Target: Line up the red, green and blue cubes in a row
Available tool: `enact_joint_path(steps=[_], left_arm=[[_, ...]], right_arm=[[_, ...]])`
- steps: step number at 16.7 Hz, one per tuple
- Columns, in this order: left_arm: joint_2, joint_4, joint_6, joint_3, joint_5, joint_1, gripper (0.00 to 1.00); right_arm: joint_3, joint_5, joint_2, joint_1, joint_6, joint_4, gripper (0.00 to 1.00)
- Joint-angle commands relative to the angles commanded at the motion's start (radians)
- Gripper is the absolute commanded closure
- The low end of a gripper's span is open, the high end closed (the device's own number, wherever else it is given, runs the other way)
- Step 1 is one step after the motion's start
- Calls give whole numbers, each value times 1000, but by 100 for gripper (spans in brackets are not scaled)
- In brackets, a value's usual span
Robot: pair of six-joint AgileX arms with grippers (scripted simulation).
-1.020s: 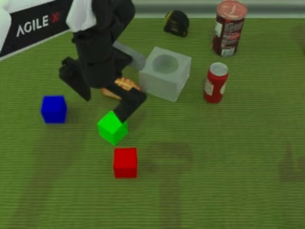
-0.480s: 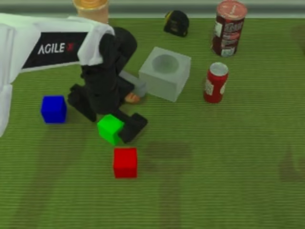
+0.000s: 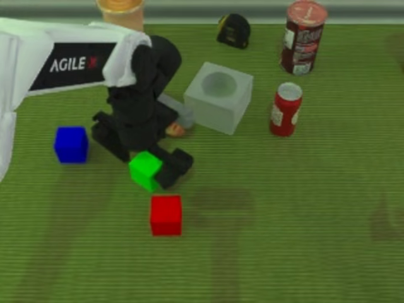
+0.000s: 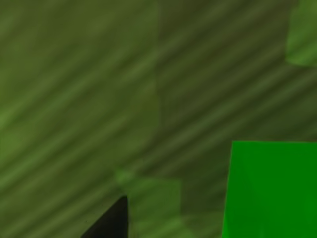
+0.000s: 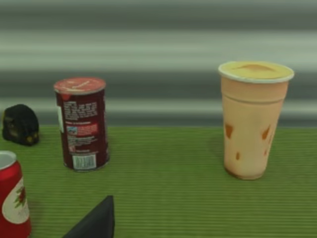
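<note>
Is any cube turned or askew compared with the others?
Yes. The green cube sits rotated, its edges diagonal to the table edge, while the red cube and blue cube lie square. The left hand is down at it, one finger on its right side. Nothing looks spilled or damaged.

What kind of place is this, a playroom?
Probably a simulated robot test table: a green mat holding coloured cubes such as the green cube, random cans like the red soda can, and an AgileX arm.

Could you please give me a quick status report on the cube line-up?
Left end effector down at the green cube, one finger at its right side. Red cube and blue cube sit untouched, no row yet. Grey block close behind; right arm out of sight.
</note>
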Motion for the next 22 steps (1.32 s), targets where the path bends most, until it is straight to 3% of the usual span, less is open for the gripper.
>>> enact_joint_path(steps=[9, 19, 22], left_arm=[[0, 0, 0, 0, 0, 0, 98], [-11, -6, 0, 5, 2, 0, 100], [-30, -77, 0, 56, 2, 5, 100]], right_arm=[[0, 0, 0, 0, 0, 0, 0], [0, 0, 0, 0, 0, 0, 0], [0, 0, 0, 0, 0, 0, 0]])
